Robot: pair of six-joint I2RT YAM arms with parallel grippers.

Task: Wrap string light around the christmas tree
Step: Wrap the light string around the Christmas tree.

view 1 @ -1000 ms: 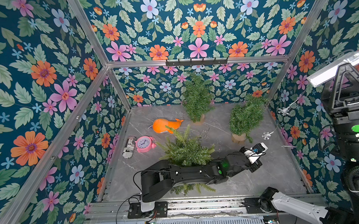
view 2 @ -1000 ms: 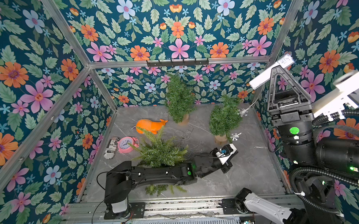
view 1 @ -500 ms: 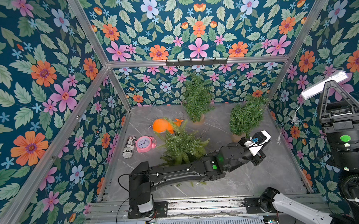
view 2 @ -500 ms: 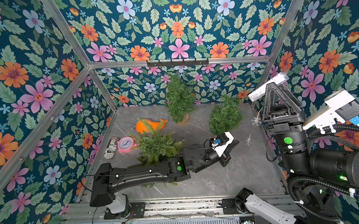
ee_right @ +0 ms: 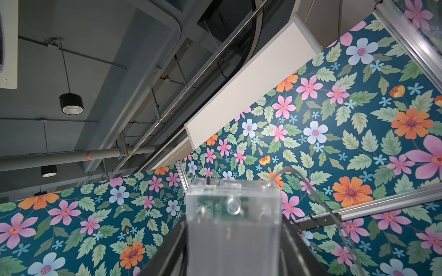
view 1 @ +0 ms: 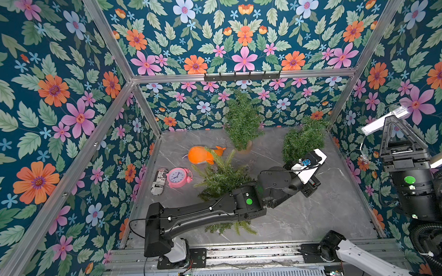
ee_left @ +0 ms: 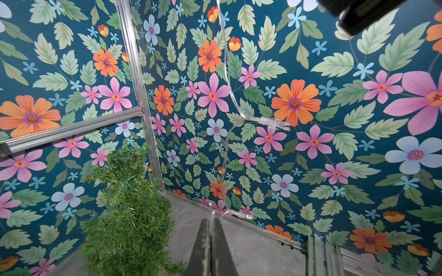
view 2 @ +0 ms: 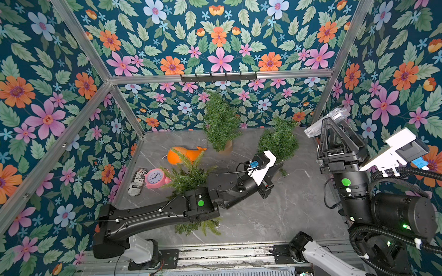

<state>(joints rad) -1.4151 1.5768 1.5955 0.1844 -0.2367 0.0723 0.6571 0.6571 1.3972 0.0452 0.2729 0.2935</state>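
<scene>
Three small green christmas trees stand on the grey floor: one at the back centre (view 1: 242, 122), one at the back right (view 1: 303, 138), and one in front (view 1: 221, 176), partly under my left arm. The string light is a thin clear wire (ee_left: 227, 71) with clear ornaments (ee_left: 272, 121). My left gripper (ee_left: 210, 221) is shut on the wire, raised beside the back right tree (ee_left: 129, 215). My right gripper (ee_right: 233, 229) is raised at the right wall, shut on the light's clear battery box (ee_right: 233, 215) (view 1: 385, 119). From the box the wire hangs down past an ornament (view 1: 365, 160).
An orange plush toy (view 1: 202, 154), a pink alarm clock (view 1: 178, 176) and a lying can (view 1: 159, 181) sit left of the front tree. A black hook rail (view 1: 241, 76) runs along the back wall. Flowered walls close in three sides.
My left gripper has moved toward the back, up beside the right tree, keeping the wire. My right gripper with the battery box has shifted down and inward along the right wall.
</scene>
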